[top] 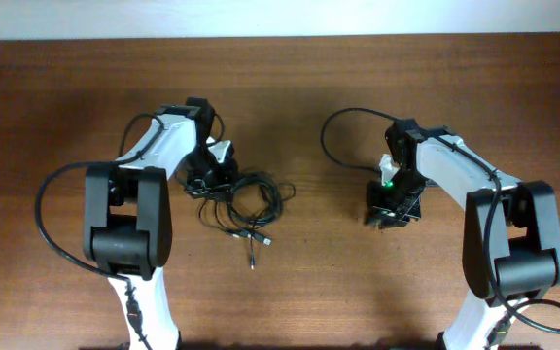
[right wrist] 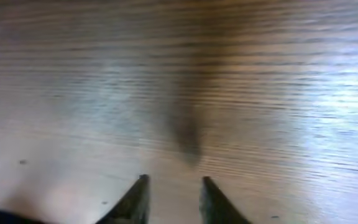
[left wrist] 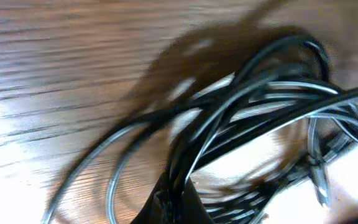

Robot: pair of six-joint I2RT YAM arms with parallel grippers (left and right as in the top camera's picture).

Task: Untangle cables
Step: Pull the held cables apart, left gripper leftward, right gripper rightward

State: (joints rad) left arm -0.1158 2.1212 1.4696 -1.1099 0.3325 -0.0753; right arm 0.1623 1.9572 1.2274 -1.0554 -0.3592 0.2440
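Observation:
A tangled bunch of thin black cables lies on the wooden table left of centre, with small plug ends trailing toward the front. My left gripper is at the bunch's left edge. In the left wrist view its jaws are shut on strands of the cables, which loop out ahead of them. My right gripper is far to the right, apart from the cables. In the right wrist view its fingers are open and empty just above bare wood.
The wooden table ends at a pale wall along the back. The thick black arm cables loop beside each arm. Both arm bases stand at the front edge, left and right.

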